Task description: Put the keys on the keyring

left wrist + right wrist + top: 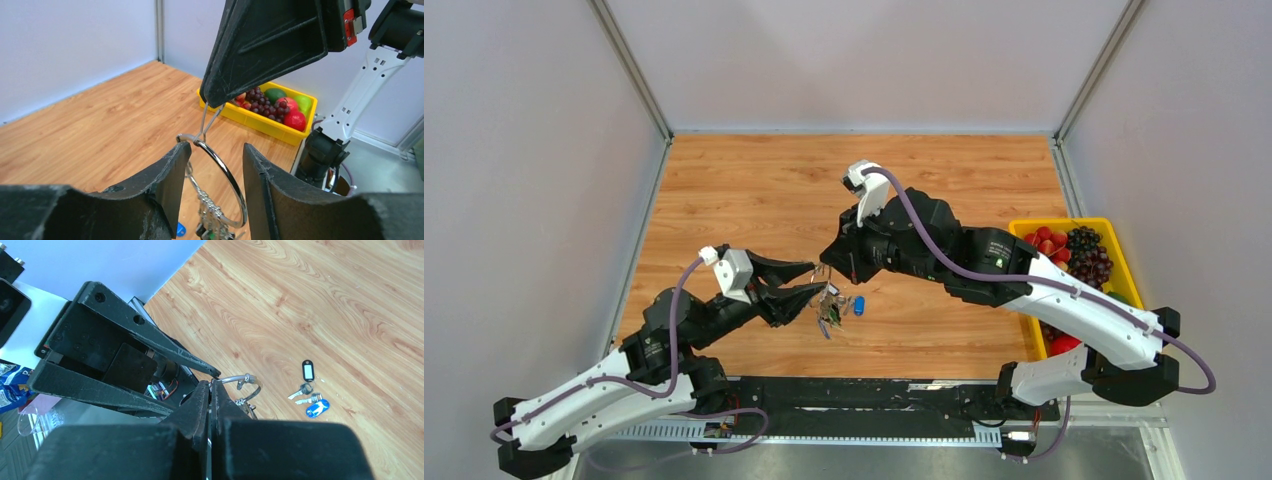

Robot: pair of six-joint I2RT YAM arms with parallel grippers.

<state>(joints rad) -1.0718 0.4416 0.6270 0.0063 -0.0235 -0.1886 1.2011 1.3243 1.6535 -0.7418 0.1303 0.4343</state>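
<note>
The silver keyring [231,178] hangs in the air between my left gripper's [216,150] open fingers, its top resting against the left fingertip [181,152]. Several keys [212,222] dangle from its lower part. My right gripper [829,268] is shut on a thin wire loop [207,120] that joins the top of the ring. The ring also shows in the right wrist view [242,380], just past my right gripper [210,385]. Two loose keys lie on the table: one with a black-and-white tag [307,371] and one with a blue tag [317,408].
A yellow tray [1064,224] of fruit stands at the table's right edge. The blue-tag key [857,305] lies just right of the hanging bunch [829,315]. Grey walls enclose the wooden table [754,190] on three sides.
</note>
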